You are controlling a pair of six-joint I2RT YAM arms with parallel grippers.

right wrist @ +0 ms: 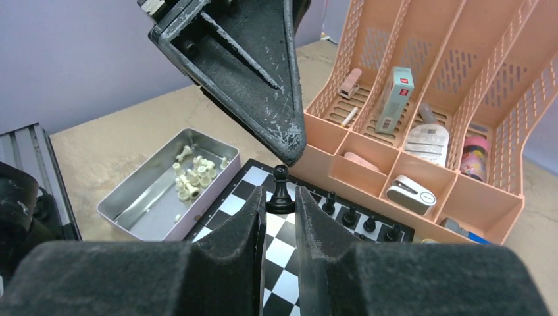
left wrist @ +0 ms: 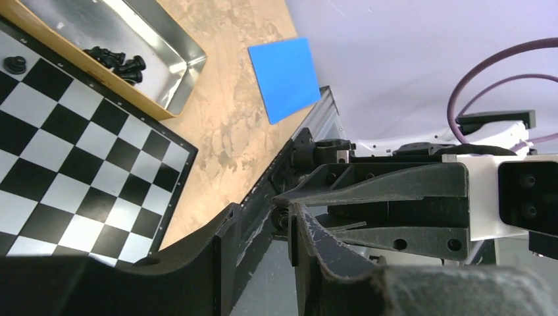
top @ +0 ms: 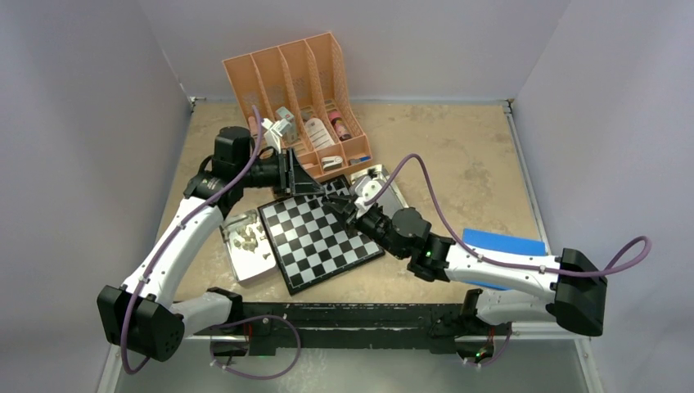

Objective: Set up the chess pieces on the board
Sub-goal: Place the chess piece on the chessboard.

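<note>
Right hand (right wrist: 279,220) around black pawn (right wrist: 281,191)

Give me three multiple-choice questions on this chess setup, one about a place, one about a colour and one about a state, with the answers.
1. Where are the beige pieces?
A. in a metal tray
B. in a cloth bag
C. in a glass jar

2. What colour is the flat sheet?
A. red
B. blue
C. green

3. How is the black pawn at the right gripper?
A. lying on its side
B. upright
C. upside down

Answers:
1 A, they lie heaped in the tray beside the board.
2 B, it is plain blue against the tan table.
3 B, it is held base down above the board.
</note>
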